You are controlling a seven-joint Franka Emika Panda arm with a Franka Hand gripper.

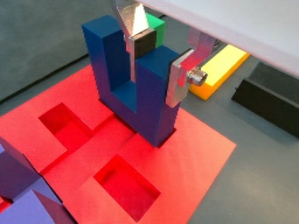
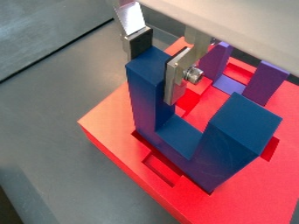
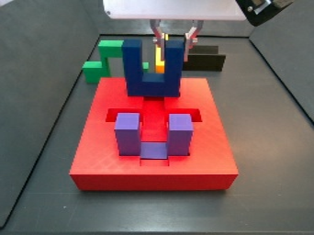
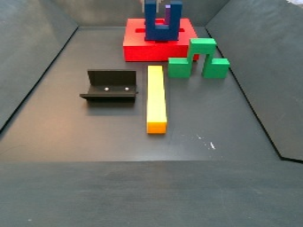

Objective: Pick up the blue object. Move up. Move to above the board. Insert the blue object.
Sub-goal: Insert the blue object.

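Note:
The blue object (image 1: pixel 135 96) stands upright on the far half of the red board (image 1: pixel 187 166), prongs up, its base bar down in a recess. It also shows in a wrist view (image 2: pixel 198 131) and in both side views (image 3: pixel 150 78) (image 4: pixel 162 22). My gripper (image 1: pixel 158 57) is shut on one prong. One finger is in the slot between the prongs and the other lies flat on the prong's outer face, as a wrist view (image 2: pixel 158 57) and a side view (image 3: pixel 172 39) show. The board shows in the other views too (image 2: pixel 111 122) (image 3: pixel 153 165) (image 4: pixel 148 49).
A purple U-shaped block (image 3: pixel 153 133) sits in the board's near half. Two open recesses (image 1: pixel 70 122) (image 1: pixel 128 184) lie beside the blue object. A green piece, a yellow bar (image 4: pixel 155 97) and the fixture (image 4: pixel 110 87) are on the floor beside the board.

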